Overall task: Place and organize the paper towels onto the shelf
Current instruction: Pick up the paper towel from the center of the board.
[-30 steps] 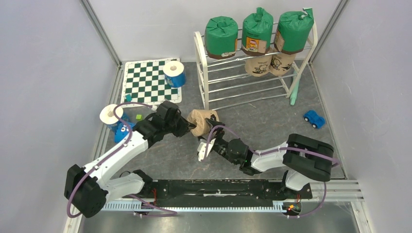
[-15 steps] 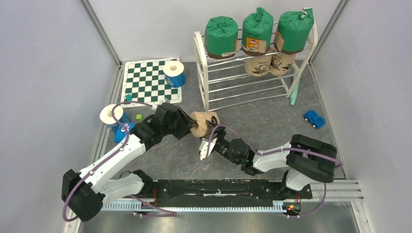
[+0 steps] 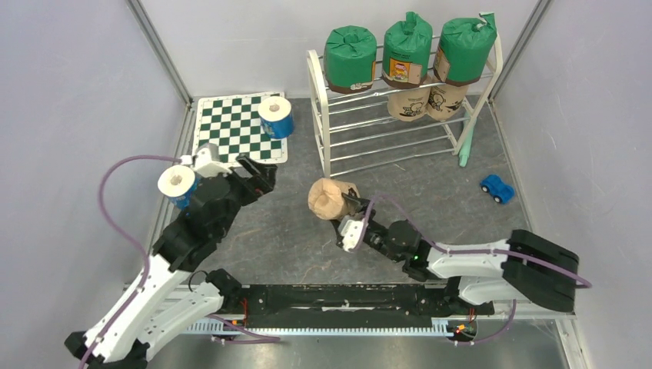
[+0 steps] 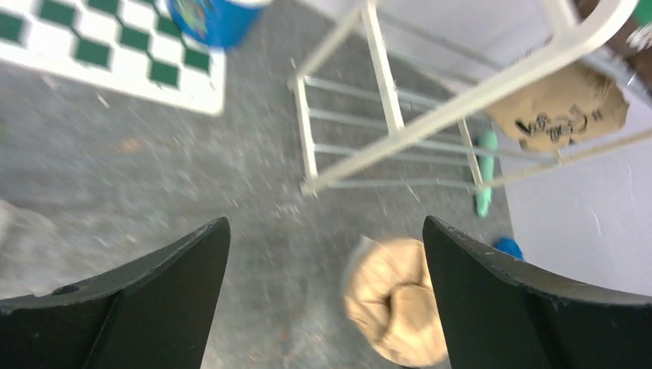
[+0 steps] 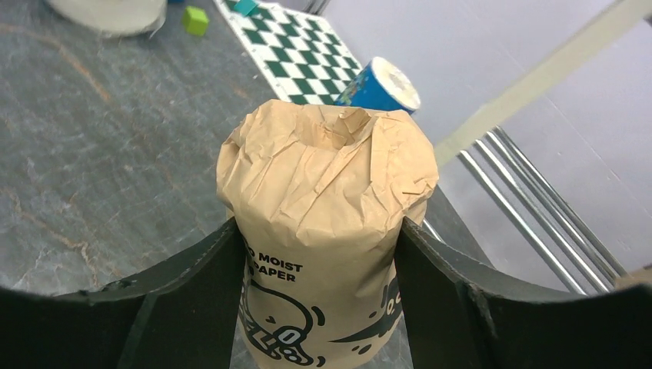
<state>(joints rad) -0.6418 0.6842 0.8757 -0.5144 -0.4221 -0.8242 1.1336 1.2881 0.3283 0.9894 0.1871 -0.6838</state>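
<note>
Left tool (image 3: 257,171) away, tan roll (image 3: 327,198) within right tool (image 5: 317,232)

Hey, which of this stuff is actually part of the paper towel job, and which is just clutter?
Job:
shelf
three green rolls on its top tier
two tan rolls beneath
held tan roll
two blue-wrapped rolls

Lying about:
chessboard mat
blue toy car
mint stick
small green cube

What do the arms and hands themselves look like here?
The left arm and right arm have white links, black joints and a purple cable looping alongside. The left hand and right hand each have two broad matte-black fingers. No markings visible.
</note>
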